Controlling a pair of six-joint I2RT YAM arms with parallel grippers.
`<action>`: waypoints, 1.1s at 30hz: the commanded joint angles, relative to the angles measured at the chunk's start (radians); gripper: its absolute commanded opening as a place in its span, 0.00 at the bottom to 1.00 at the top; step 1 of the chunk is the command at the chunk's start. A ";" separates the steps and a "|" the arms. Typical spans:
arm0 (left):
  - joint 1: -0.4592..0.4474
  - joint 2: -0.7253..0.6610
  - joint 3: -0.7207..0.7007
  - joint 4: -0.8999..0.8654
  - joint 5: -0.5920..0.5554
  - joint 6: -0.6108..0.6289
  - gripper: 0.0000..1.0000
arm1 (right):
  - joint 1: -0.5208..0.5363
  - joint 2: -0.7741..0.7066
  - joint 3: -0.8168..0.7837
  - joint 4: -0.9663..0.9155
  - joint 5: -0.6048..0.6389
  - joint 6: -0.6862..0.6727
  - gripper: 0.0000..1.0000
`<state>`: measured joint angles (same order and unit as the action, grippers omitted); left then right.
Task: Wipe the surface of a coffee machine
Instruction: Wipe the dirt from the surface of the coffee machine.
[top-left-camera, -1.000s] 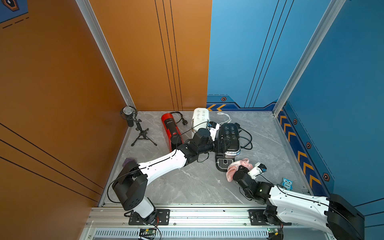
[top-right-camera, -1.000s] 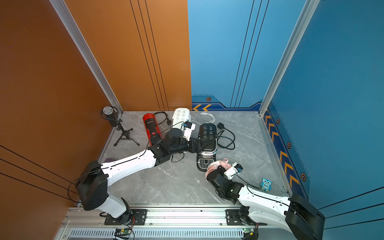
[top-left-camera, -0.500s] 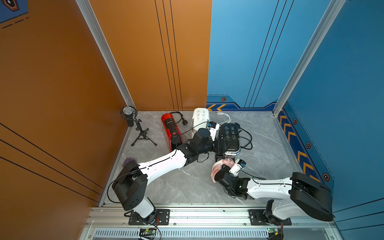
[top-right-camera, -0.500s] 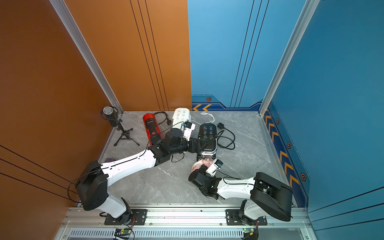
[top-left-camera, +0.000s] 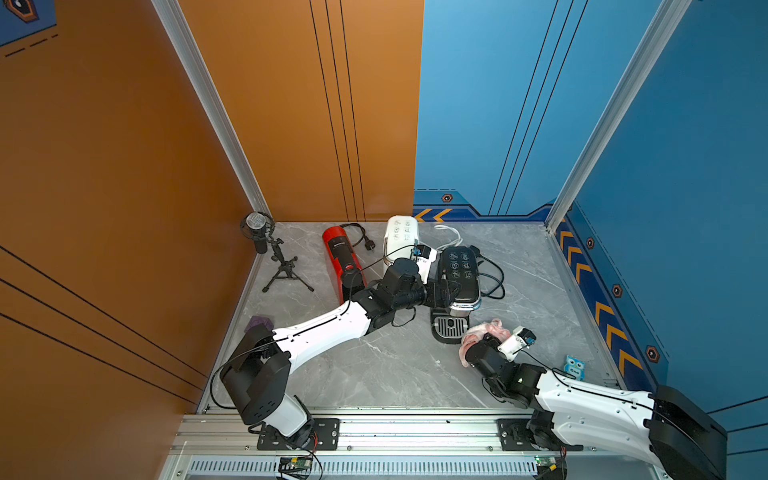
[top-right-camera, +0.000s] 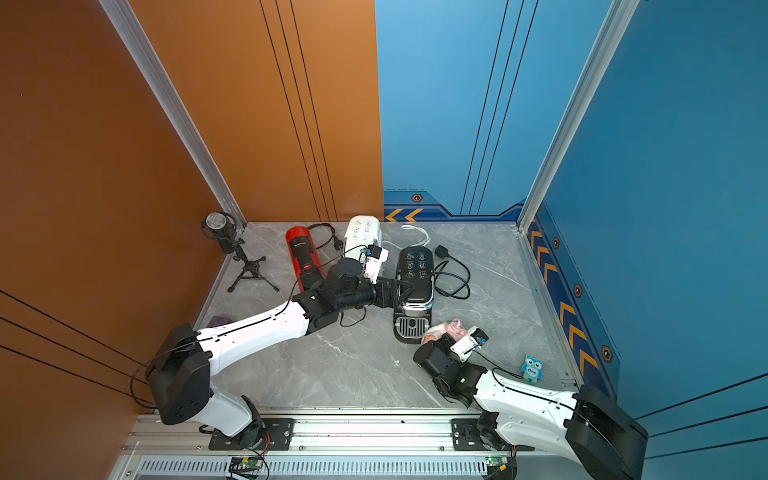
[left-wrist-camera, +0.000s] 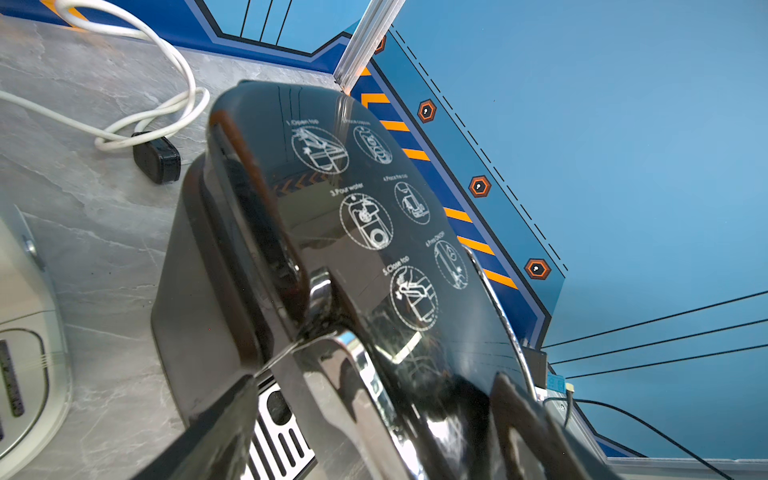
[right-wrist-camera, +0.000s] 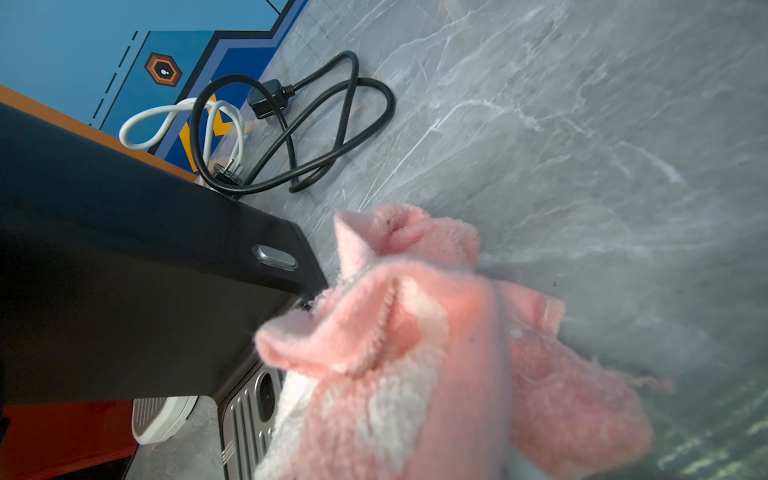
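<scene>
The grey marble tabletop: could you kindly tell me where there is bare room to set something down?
Free: the front middle, bordered by both white arms and the glossy black coffee machine; also the far right corner, between the black cable and blue wall. Crowded: back left, around the red cylindrical machine and white machine.

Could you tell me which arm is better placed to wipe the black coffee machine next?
Right: the right gripper holds the pink fluffy cloth beside the black coffee machine; the left gripper grips its top.
</scene>
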<state>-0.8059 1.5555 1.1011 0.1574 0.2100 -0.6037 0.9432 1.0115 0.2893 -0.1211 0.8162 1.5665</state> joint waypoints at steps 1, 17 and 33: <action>0.002 0.049 -0.061 -0.261 -0.041 0.024 0.87 | 0.022 0.017 0.049 -0.023 0.013 -0.082 0.00; 0.004 -0.018 -0.064 -0.281 -0.047 0.033 0.88 | 0.204 0.260 0.256 0.015 -0.032 -0.105 0.00; 0.111 -0.512 -0.139 -0.613 -0.158 0.135 1.00 | 0.267 0.010 0.395 -0.421 -0.014 -0.337 0.00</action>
<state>-0.7200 1.1545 0.9737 -0.3187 0.1295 -0.5220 1.1713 0.9909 0.5873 -0.4324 0.7826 1.3510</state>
